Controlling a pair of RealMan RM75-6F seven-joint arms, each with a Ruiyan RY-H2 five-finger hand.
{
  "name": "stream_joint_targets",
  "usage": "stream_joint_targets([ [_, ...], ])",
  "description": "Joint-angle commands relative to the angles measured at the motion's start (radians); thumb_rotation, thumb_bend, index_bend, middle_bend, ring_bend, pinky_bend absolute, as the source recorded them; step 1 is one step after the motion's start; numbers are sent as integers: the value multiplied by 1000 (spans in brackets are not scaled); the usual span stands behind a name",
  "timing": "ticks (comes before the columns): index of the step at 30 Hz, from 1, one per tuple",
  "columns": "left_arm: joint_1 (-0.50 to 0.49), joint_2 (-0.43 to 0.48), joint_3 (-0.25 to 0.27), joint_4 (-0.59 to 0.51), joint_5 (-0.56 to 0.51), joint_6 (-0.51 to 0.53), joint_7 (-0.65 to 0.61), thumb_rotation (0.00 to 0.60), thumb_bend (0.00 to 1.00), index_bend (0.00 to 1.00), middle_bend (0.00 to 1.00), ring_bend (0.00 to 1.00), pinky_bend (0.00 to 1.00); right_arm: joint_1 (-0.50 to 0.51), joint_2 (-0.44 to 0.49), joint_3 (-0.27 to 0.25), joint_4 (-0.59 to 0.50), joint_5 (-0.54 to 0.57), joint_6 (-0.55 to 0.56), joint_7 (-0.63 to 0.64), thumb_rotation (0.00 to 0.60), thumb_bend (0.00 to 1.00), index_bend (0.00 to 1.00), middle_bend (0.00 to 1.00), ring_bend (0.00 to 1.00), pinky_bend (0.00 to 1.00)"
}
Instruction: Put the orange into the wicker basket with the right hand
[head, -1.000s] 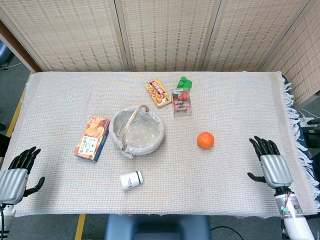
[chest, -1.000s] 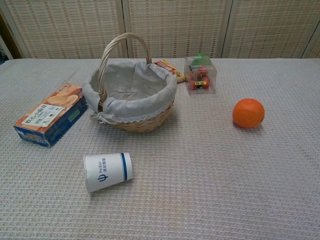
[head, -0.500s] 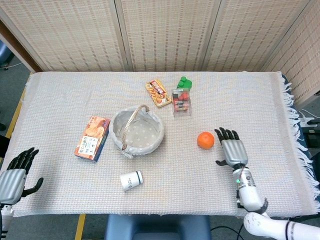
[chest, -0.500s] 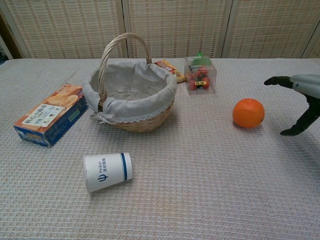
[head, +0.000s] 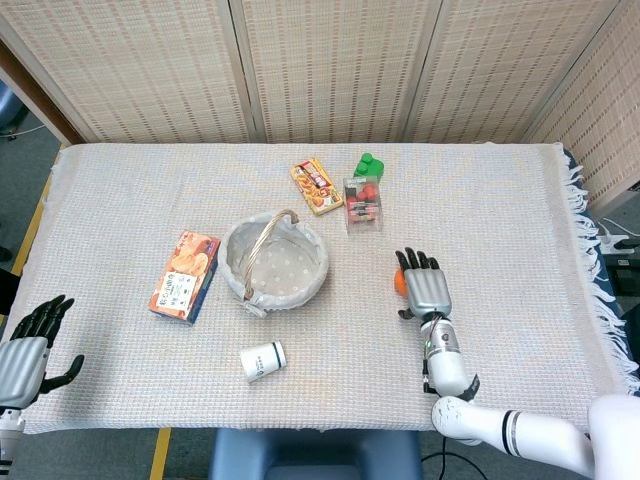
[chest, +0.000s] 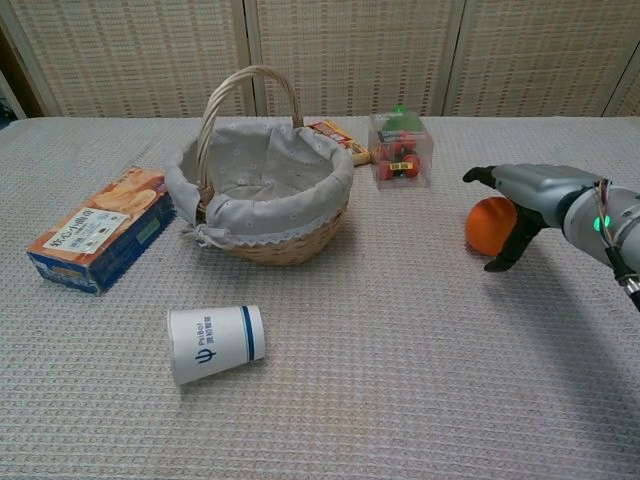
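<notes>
The orange (chest: 489, 227) sits on the cloth right of the wicker basket (chest: 262, 190), whose grey liner and upright handle show in the chest view. My right hand (chest: 520, 205) hovers over the orange with its fingers spread and its thumb down beside the fruit; it holds nothing. In the head view that right hand (head: 424, 285) covers most of the orange (head: 399, 283), and the basket (head: 274, 262) lies to its left. My left hand (head: 30, 349) rests open at the table's near left corner.
A paper cup (head: 264, 361) lies on its side in front of the basket. A cracker box (head: 185, 276) lies to the basket's left. Behind are a snack packet (head: 316, 186) and a clear box of small toys (head: 363, 204) with a green bottle.
My right hand has swept in from the table's right edge to directly over the orange. The left hand and all objects stayed put.
</notes>
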Motion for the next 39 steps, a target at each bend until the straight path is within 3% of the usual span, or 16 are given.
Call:
stream_joint_targets([
  [1, 0, 3, 0, -3, -1, -1, -6, 600, 349, 0, 0, 0, 109, 11, -26, -8, 44, -3, 5, 6, 600, 147, 7, 0, 0, 197],
  [4, 2, 5, 2, -5, 3, 1, -9, 600, 349, 0, 0, 0, 109, 19, -56, -7, 99, -23, 5, 33, 600, 260, 141, 24, 22, 292],
  [6, 3, 4, 2, -6, 6, 4, -10, 600, 348, 0, 0, 0, 109, 22, -82, -5, 139, -54, 14, 62, 600, 326, 341, 154, 151, 436],
  [8, 3, 4, 2, -6, 4, 4, -11, 600, 348, 0, 0, 0, 109, 22, -99, -1, 155, -75, 15, 93, 600, 364, 576, 372, 386, 650],
  [12, 4, 5, 2, -5, 1, 1, -15, 600, 345, 0, 0, 0, 109, 15, -102, -5, 154, -147, 36, 145, 600, 395, 777, 557, 584, 794],
  [16, 4, 6, 3, -5, 3, 1, -15, 600, 344, 0, 0, 0, 109, 6, -79, 19, 115, -203, 56, 212, 600, 398, 799, 591, 610, 812],
  [24, 0, 2, 2, -10, 4, -3, -6, 600, 340, 0, 0, 0, 109, 46, -77, 122, 25, -325, 134, 296, 600, 398, 791, 592, 606, 812],
  [31, -2, 0, 2, -16, 5, -5, -3, 600, 340, 0, 0, 0, 109, 152, -168, 188, 21, -327, 152, 219, 600, 398, 785, 592, 596, 811],
  [39, 0, 8, -1, -17, -9, -10, -31, 600, 336, 0, 0, 0, 109, 279, -320, 238, 143, -302, 144, 170, 600, 398, 780, 592, 586, 809],
])
